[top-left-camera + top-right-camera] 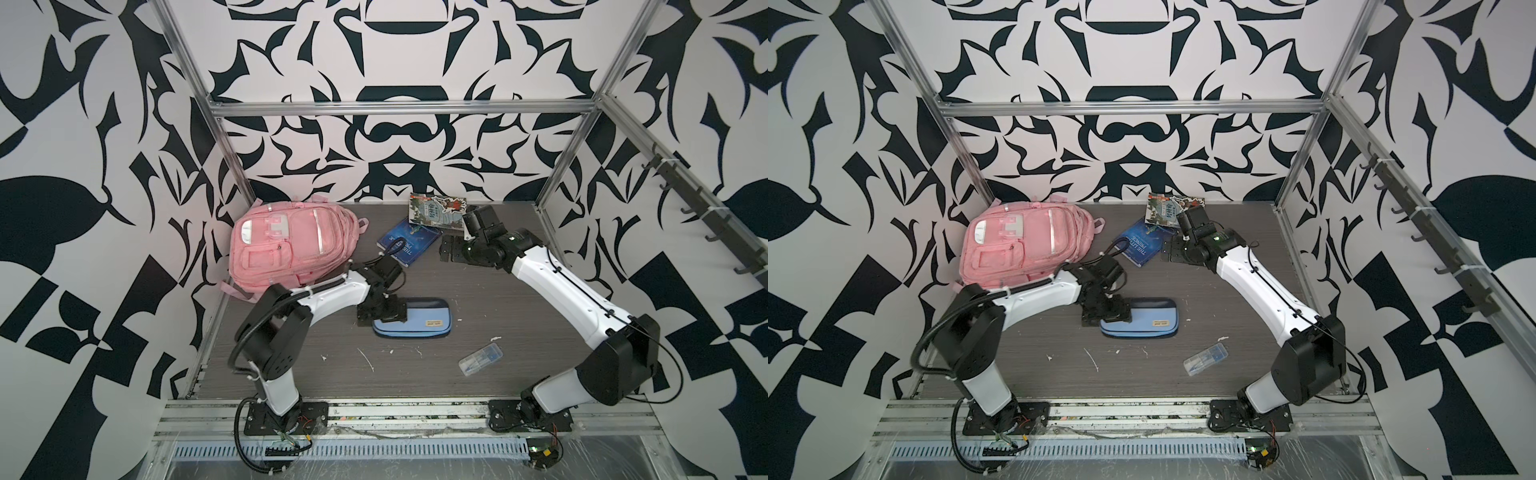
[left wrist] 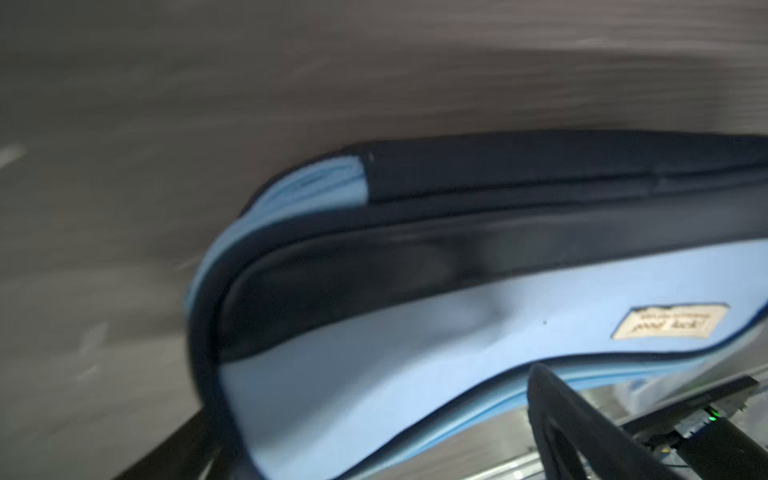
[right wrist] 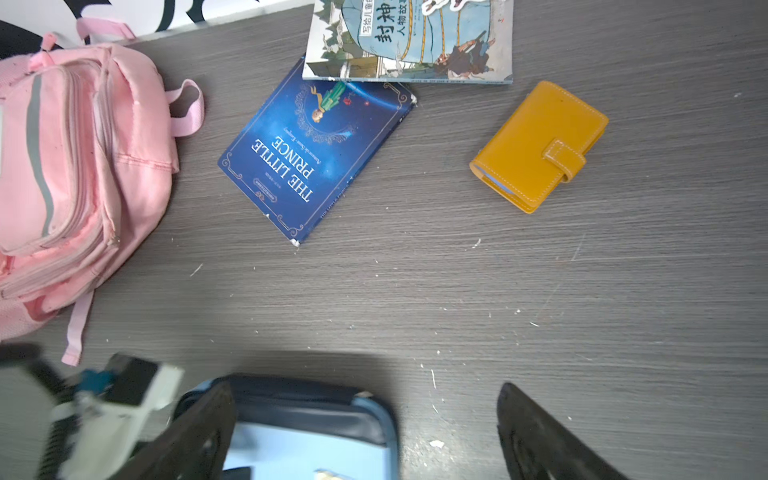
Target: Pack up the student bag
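At the far-left corner the student bag (image 1: pixel 286 245) lies flat, behind my left gripper (image 1: pixel 384 316), jaws wide over the pencil case (image 1: pixel 419 322); my right gripper (image 1: pixel 451 249), equally wide and empty, hovers to the bag's right.

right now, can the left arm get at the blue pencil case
Probably yes. The left arm hangs right over the left end of the pencil case. Its jaws are open, seemingly astride that end, and nothing lies between them and the case.

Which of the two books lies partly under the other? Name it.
The dark blue book titled The Little Prince; one corner is tucked beneath the illustrated book with Chinese lettering.
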`<state>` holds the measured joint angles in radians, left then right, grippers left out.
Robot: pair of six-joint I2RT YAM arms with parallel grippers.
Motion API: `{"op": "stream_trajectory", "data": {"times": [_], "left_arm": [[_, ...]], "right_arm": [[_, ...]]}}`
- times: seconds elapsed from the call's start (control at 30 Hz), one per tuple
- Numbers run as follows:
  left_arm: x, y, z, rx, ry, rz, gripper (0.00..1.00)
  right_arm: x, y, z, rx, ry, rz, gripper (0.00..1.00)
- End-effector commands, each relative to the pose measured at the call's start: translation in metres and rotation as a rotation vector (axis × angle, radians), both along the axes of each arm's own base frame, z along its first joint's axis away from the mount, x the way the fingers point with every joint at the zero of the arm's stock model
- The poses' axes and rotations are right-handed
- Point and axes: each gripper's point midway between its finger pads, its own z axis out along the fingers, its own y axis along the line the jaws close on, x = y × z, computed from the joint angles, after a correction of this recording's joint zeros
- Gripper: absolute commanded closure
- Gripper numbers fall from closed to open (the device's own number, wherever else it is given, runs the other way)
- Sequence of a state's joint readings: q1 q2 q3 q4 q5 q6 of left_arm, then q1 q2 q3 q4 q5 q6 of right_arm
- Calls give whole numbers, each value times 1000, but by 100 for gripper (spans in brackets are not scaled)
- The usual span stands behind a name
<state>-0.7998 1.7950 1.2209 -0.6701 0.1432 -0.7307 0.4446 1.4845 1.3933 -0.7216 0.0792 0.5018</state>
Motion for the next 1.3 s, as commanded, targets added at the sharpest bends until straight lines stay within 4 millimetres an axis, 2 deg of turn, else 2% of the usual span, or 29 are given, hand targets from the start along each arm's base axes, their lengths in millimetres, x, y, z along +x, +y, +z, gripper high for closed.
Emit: {"op": "stream_trajectory", "data": {"times": [0.0, 0.07, 0.13, 0.2, 0.3, 0.47, 0.67, 0.73, 0.87, 1.0, 1.17, 1.27], "left_arm": [[5, -49, 24, -85, -68, -85, 1], [5, -56, 35, -122, -79, -102, 1], [9, -47, 44, -142, -75, -90, 1], [17, -23, 52, -120, -77, -58, 0], [46, 27, 68, -101, -109, 31, 1], [128, 115, 74, -60, -185, 235, 0], [220, 180, 78, 38, -269, 374, 3], [238, 197, 82, 72, -286, 399, 5], [271, 223, 87, 100, -329, 427, 7], [295, 244, 77, 145, -331, 457, 8], [322, 250, 54, 160, -323, 461, 9], [327, 247, 38, 158, -299, 453, 12]], "right_arm": [[-5, -19, 20, -15, -56, -25, 0], [-7, -24, 19, -13, -59, -39, 0], [-9, -27, 18, -12, -59, -44, 0], [-9, -28, 19, -14, -60, -46, 0], [-9, -30, 19, -20, -55, -45, 0], [-9, -28, 18, -15, -36, -42, 0], [-15, -30, 16, -10, -13, -57, 0], [-15, -29, 18, -2, -15, -61, 0], [-14, -23, 22, 40, -32, -51, 0], [-15, -22, 22, 48, -31, -57, 0], [-15, -22, 22, 45, -21, -65, 1], [-13, -21, 26, 48, -27, -68, 2]]}}
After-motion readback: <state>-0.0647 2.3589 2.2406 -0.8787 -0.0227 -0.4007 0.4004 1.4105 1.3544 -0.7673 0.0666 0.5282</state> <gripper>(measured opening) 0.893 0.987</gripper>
